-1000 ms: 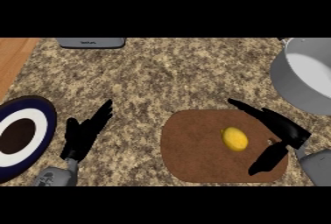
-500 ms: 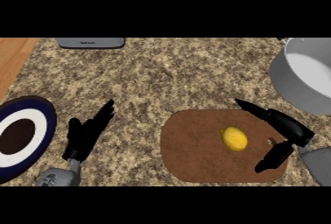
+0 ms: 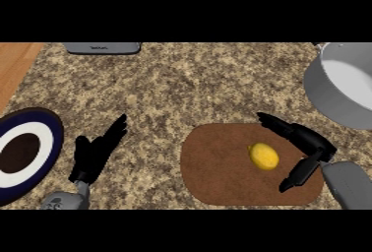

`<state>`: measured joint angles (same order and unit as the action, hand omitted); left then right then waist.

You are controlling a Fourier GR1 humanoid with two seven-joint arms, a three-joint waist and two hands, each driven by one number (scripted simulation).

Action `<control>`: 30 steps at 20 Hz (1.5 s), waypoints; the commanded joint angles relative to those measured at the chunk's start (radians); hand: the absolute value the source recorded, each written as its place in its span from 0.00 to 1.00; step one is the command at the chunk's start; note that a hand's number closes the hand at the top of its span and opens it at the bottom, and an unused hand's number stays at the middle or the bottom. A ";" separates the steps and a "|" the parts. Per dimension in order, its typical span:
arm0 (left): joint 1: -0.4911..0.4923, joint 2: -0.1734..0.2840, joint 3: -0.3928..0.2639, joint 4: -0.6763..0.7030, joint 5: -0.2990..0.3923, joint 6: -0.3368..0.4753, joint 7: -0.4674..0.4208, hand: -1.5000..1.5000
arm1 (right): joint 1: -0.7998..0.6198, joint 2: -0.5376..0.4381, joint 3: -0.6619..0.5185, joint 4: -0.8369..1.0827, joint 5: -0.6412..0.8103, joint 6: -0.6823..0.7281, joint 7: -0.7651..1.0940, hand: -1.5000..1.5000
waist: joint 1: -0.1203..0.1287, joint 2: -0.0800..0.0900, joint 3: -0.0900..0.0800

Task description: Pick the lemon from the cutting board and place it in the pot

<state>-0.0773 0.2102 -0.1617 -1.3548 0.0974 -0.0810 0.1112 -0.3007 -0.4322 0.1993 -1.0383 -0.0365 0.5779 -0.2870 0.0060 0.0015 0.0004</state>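
Lemon (image 3: 263,156) lies ungrasped on the cutting board (image 3: 218,172); right hand (image 3: 309,147) has edged closer, fingers spread open around it (left hand (image 3: 98,152) rests open).

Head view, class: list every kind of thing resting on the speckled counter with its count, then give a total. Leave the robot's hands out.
Yellow lemon: 1
Brown rounded cutting board: 1
Grey metal pot: 1
Dark blue and white round plate: 1
Grey flat object at the top edge: 1
Total: 5
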 commanded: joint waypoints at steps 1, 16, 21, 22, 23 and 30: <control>0.012 -0.016 0.004 -0.003 -0.028 0.000 -0.019 0.50 | -0.023 0.104 0.000 0.092 0.043 -0.019 -0.019 0.00 | 0.000 -0.001 0.000; -0.011 -0.048 0.028 0.011 -0.055 -0.013 0.009 0.50 | -0.007 0.162 0.022 0.337 0.224 -0.041 -0.373 1.00 | 0.001 0.002 0.000; 0.000 -0.043 0.027 0.003 -0.060 -0.027 0.013 0.50 | -0.043 0.155 -0.003 0.394 0.207 -0.027 -0.460 1.00 | 0.006 0.003 0.001; -0.046 -0.039 0.057 0.028 -0.032 -0.047 0.014 0.50 | -0.020 0.184 0.019 0.376 0.245 -0.102 -0.498 1.00 | 0.000 0.002 0.000; 0.007 -0.034 0.051 -0.009 -0.043 -0.028 0.009 0.50 | 0.029 0.095 -0.089 0.362 0.158 -0.123 -0.473 1.00 | -0.007 0.000 0.000; 0.026 -0.034 0.085 -0.033 -0.022 0.007 0.038 0.50 | 0.132 -0.193 -0.547 0.502 -0.145 -0.314 -0.444 1.00 | -0.092 0.003 0.007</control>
<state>-0.0624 0.1814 -0.0858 -1.3770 0.0645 -0.0825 0.1413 -0.2239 -0.5006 -0.1630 -0.6269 -0.0695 0.3240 -0.7256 -0.0680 -0.0055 0.0006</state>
